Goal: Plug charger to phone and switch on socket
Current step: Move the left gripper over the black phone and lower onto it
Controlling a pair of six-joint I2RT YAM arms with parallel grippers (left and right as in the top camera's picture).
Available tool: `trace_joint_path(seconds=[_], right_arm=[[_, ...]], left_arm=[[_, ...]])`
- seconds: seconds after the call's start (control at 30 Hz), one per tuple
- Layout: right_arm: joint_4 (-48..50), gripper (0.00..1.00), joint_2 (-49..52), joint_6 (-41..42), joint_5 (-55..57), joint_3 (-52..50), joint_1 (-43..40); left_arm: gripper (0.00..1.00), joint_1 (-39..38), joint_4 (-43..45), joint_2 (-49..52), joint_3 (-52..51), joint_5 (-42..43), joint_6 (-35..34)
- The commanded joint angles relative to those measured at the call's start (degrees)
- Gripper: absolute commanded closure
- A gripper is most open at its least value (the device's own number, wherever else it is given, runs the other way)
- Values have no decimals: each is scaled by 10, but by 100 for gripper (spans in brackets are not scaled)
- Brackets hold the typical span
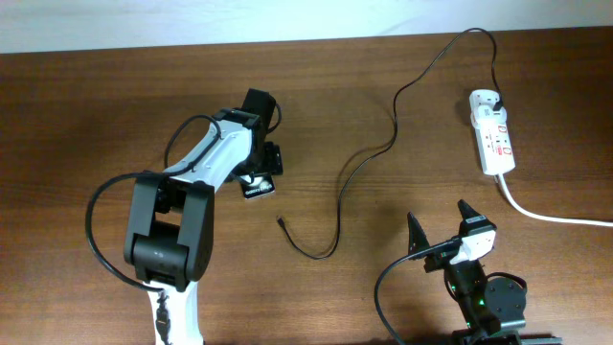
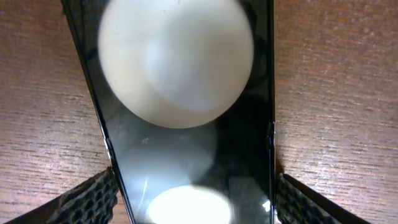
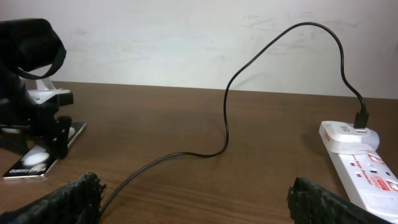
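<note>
The phone (image 1: 257,188) lies flat on the table, its glossy black face (image 2: 186,124) filling the left wrist view. My left gripper (image 1: 261,172) reaches down over it, and its pads (image 2: 93,199) press against both long edges of the phone, so it is shut on the phone. The charger (image 1: 388,144) is a thin black cable; its plug (image 1: 497,96) sits in the socket (image 1: 493,134) and its free connector tip (image 1: 280,222) rests on the wood to the right of the phone. My right gripper (image 1: 441,225) is open near the front edge, with nothing between its fingers (image 3: 68,199).
The socket's thick white cord (image 1: 546,213) runs off to the right edge. The charger cable (image 3: 227,118) loops across the table between the phone (image 3: 37,158) and the socket (image 3: 360,162). A pale wall stands behind the table.
</note>
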Motion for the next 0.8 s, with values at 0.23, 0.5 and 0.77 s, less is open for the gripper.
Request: trace_joint_path(seconds=[0.23,0.5,0.77], right_arm=[[-3,1,-4,-4,-5,-3,3],[-3,1,-4,-4,-5,-3,3],[-3,1,-4,-4,-5,-3,3]], left_arm=[[1,-3,-121,28,-16,7,19],[0,23,9,28,-16,-6,19],[8,0,-42,28,-16,35,34]])
